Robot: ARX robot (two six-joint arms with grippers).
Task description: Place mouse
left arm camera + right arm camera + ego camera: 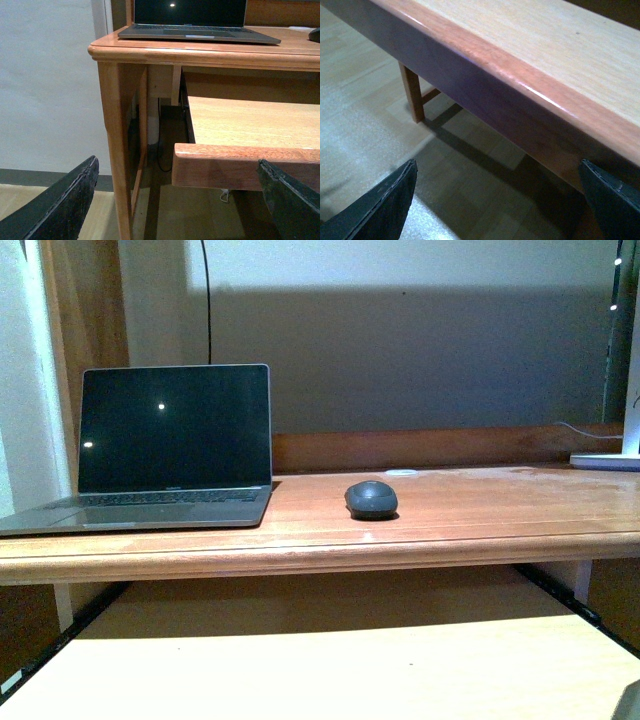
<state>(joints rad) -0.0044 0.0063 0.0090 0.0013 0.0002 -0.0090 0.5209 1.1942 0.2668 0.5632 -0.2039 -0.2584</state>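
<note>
Nearest, the left gripper point(177, 167) and right gripper point(497, 167) show only dark fingertips, spread wide, holding and touching nothing. Farther back, the mouse point(371, 499) rests on the desk point(480, 515), just right of the laptop point(170, 440) and apart from it, with bare wood around it; the left wrist view cuts the mouse off.

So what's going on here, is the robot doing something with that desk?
Nothing is being handled at this moment. The mouse sits on the desk top, just right of the open laptop, with nothing touching it. Both arms are low, by the pull-out shelf under the desk top. The left end effector and the right end effector are each open and empty, facing the shelf's front edge.
</note>
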